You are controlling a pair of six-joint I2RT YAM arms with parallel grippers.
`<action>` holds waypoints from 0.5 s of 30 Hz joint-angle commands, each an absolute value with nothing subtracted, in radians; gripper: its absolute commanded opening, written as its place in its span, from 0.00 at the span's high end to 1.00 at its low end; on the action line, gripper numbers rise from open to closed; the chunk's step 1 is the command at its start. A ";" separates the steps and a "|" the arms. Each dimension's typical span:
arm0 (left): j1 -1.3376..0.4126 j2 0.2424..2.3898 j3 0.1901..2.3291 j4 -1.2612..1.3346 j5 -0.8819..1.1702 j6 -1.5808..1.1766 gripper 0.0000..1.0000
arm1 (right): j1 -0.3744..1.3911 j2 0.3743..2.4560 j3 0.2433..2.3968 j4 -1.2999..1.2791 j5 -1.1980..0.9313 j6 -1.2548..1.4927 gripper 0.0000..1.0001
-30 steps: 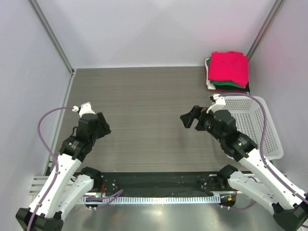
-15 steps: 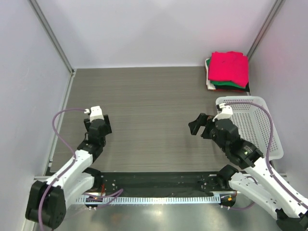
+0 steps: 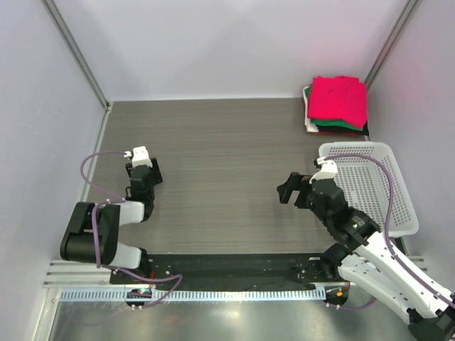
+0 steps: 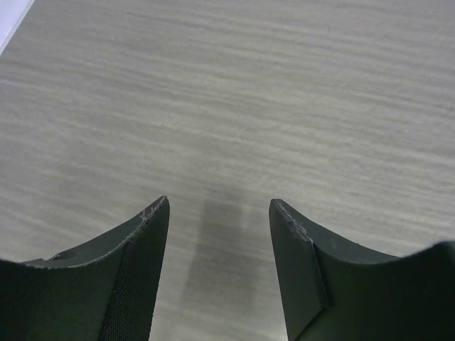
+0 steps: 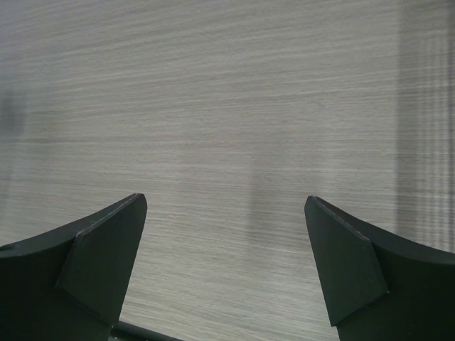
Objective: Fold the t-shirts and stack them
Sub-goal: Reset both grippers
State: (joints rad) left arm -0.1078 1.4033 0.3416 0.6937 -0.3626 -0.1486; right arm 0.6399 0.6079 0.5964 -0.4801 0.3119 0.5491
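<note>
A stack of folded t-shirts [image 3: 337,105] lies in the far right corner of the table, a bright red-pink one on top, with green, black, white and red edges below it. My left gripper [image 3: 145,176] is open and empty, low over the table at the near left; its view [image 4: 219,206] shows only bare wood. My right gripper [image 3: 290,189] is open and empty over the table's near right, left of the basket; its view [image 5: 226,202] shows only bare wood. Both grippers are far from the stack.
A white plastic mesh basket [image 3: 398,206] stands on the right, between the right arm and the stack, and looks empty. Pale walls with metal corner posts [image 3: 75,53] close in the table on three sides. A black rail [image 3: 227,266] runs along the near edge.
The left arm has folded back down toward its base, its gripper lowered and moved slightly toward the far side. The right arm has drawn back slightly toward the near edge. Both grippers stay open and empty.
</note>
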 commanded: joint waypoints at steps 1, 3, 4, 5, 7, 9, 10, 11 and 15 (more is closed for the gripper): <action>-0.064 1.459 0.315 0.971 -0.287 -0.127 0.40 | 0.646 0.617 0.580 -0.393 0.305 0.561 0.00; -0.060 1.482 0.308 0.998 -0.212 -0.095 0.39 | 0.646 0.618 0.577 -0.387 0.304 0.560 0.00; -0.060 1.488 0.298 1.031 -0.201 -0.095 0.39 | 0.644 0.617 0.577 -0.384 0.304 0.557 0.00; -0.060 1.488 0.298 1.031 -0.202 -0.095 0.38 | 0.646 0.615 0.575 -0.382 0.305 0.554 0.00; -0.051 1.489 0.296 1.037 -0.210 -0.110 0.36 | 0.644 0.611 0.571 -0.380 0.310 0.543 0.00; -0.043 1.488 0.295 1.040 -0.210 -0.117 0.34 | 0.644 0.615 0.563 -0.374 0.316 0.538 0.00; -0.043 1.485 0.284 1.049 -0.219 -0.126 0.33 | 0.644 0.617 0.558 -0.368 0.319 0.529 0.00; -0.043 1.477 0.275 1.061 -0.230 -0.127 0.32 | 0.646 0.618 0.549 -0.361 0.325 0.522 0.00; -0.043 1.477 0.262 1.080 -0.279 -0.147 0.18 | 0.646 0.604 0.514 -0.299 0.461 0.476 0.00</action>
